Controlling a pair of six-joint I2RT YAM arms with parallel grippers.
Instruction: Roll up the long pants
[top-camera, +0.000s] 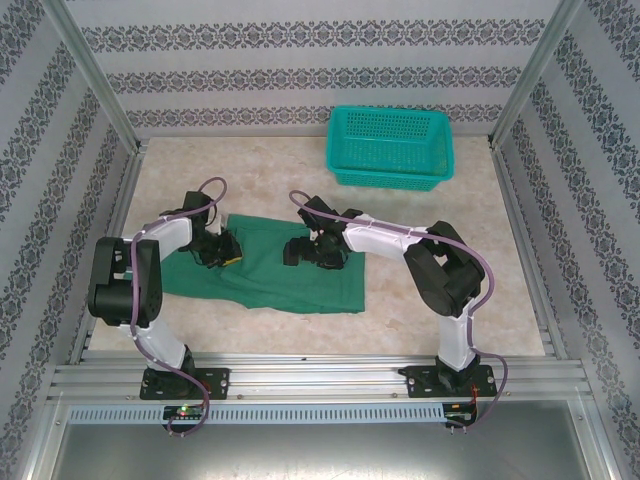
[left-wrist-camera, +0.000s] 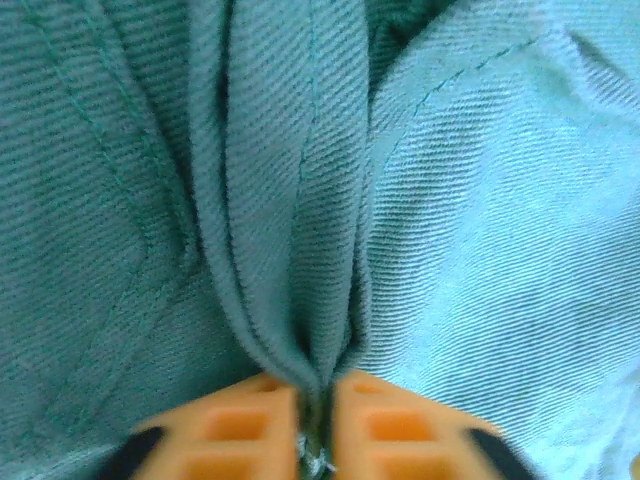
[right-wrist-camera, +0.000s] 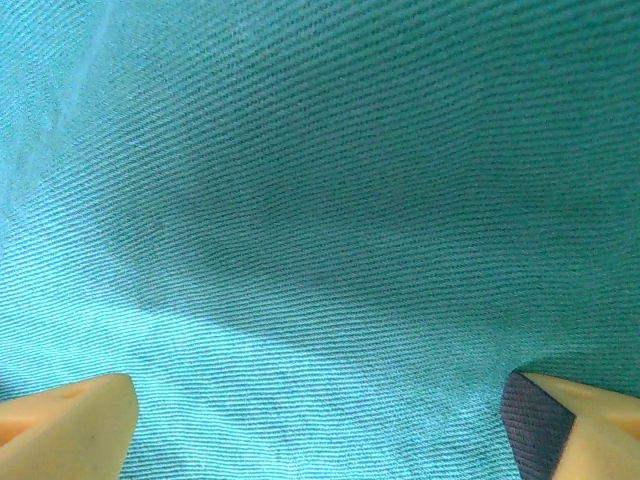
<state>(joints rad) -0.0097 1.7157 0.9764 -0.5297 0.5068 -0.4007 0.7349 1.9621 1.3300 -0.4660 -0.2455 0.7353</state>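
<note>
The dark green long pants (top-camera: 290, 275) lie folded flat on the table in front of both arms. My left gripper (top-camera: 228, 250) sits on their left part and is shut on a pinched ridge of the fabric (left-wrist-camera: 290, 230), which runs up from between its orange fingers (left-wrist-camera: 230, 435). My right gripper (top-camera: 298, 250) hovers low over the middle of the pants, open, with its fingertips (right-wrist-camera: 70, 420) wide apart and only flat green cloth (right-wrist-camera: 320, 220) between them.
A teal mesh basket (top-camera: 390, 148) stands at the back right, apart from the pants. Patterned walls and metal rails enclose the table. Bare beige tabletop (top-camera: 450, 240) lies to the right of the pants and behind them.
</note>
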